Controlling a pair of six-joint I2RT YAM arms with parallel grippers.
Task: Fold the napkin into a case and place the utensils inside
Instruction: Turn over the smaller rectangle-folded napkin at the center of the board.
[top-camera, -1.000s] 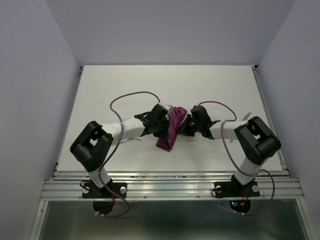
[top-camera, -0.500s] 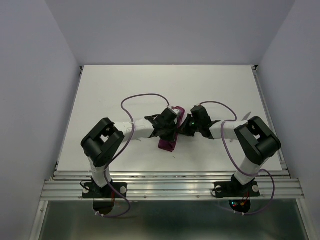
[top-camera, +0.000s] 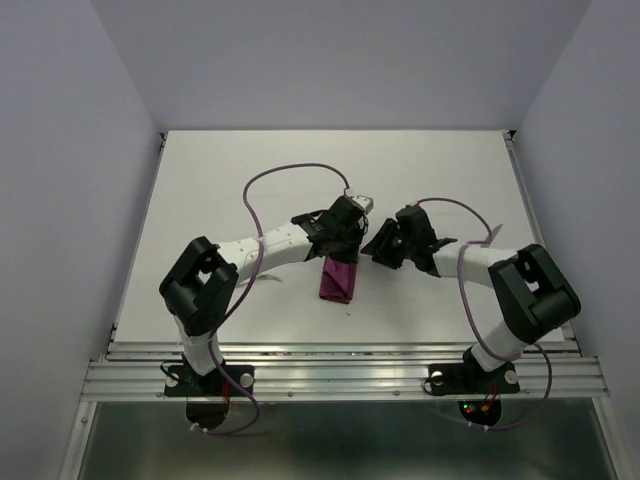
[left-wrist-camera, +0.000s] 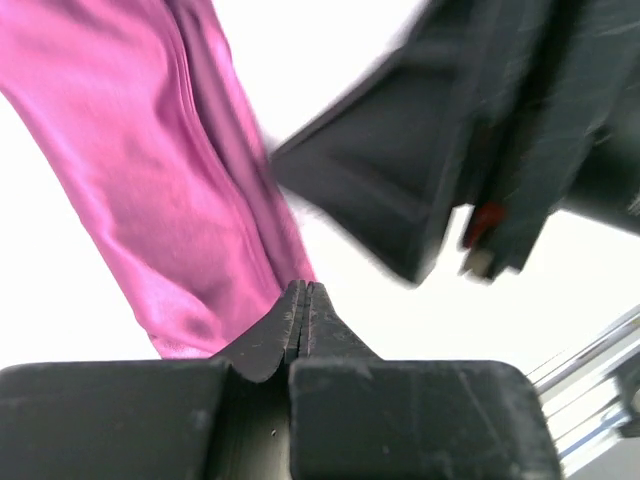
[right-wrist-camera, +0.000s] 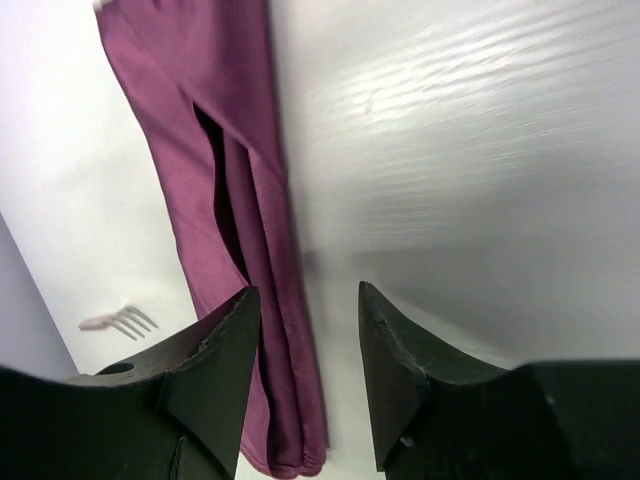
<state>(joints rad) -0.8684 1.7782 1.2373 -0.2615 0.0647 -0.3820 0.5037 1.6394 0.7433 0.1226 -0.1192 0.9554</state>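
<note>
**A:** Where is the napkin?

**B:** The napkin (top-camera: 337, 282) lies on the table (top-camera: 250, 180), between the two arms and a little toward their bases. It is folded into a narrow, long strip. In the right wrist view, a dark slit runs along the strip between its layers.

**A:** And the left tool?

**B:** The left tool (left-wrist-camera: 303, 292) is closed, with both fingers pressed together. It is over the far end of the strip, and the edge of the cloth reaches its tips. Whether some cloth is pinched there, I cannot tell.

**A:** And the right one?

**B:** The right tool (right-wrist-camera: 306, 295) is open, with nothing between its fingers. It is just beside the napkin, on the right side, and near the left tool.

**A:** Do you see any utensil?

**B:** I see one pale fork (right-wrist-camera: 118, 322). It lies on the table on the other side of the napkin, apart from the cloth. It is small and a little blurred.
</note>
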